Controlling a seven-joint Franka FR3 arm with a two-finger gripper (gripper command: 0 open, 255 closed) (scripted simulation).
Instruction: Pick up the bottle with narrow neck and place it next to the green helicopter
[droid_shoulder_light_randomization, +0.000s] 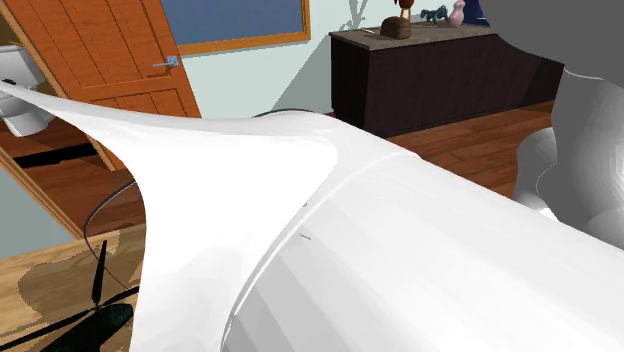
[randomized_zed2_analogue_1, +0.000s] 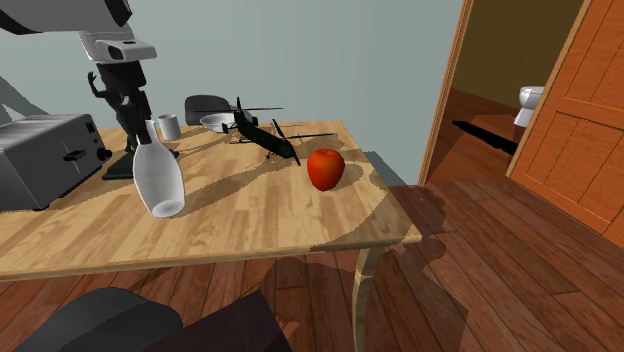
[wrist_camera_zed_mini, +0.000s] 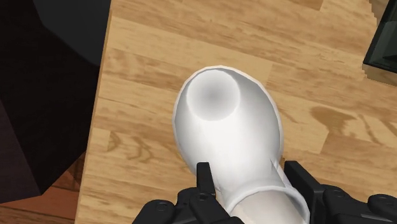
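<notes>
A white bottle (randomized_zed2_analogue_1: 160, 180) with a narrow neck and a wide base hangs tilted just over the wooden table (randomized_zed2_analogue_1: 260, 215), near its edge. My black gripper (randomized_zed2_analogue_1: 140, 128) is shut on the bottle's neck from above. In the wrist view the fingers (wrist_camera_zed_mini: 205, 181) clasp the neck, and the bottle (wrist_camera_zed_mini: 226, 124) stretches away from the gripper (wrist_camera_zed_mini: 251, 183) with its hollow base showing. The dark green helicopter (randomized_zed2_analogue_1: 265, 135) stands further back on the table, apart from the bottle. Its rotor and body (droid_shoulder_light_randomization: 100, 322) also show low in the shoulder view, beside my white arm (droid_shoulder_light_randomization: 400, 260).
A silver toaster (randomized_zed2_analogue_1: 45, 160) stands close beside the bottle. A red apple (randomized_zed2_analogue_1: 325, 168) lies near the helicopter, with a white cup (randomized_zed2_analogue_1: 168, 127) and bowl (randomized_zed2_analogue_1: 215, 122) behind. A dark figurine (randomized_zed2_analogue_1: 112, 95) stands behind the gripper. A doorway (randomized_zed2_analogue_1: 500, 100) opens past the table.
</notes>
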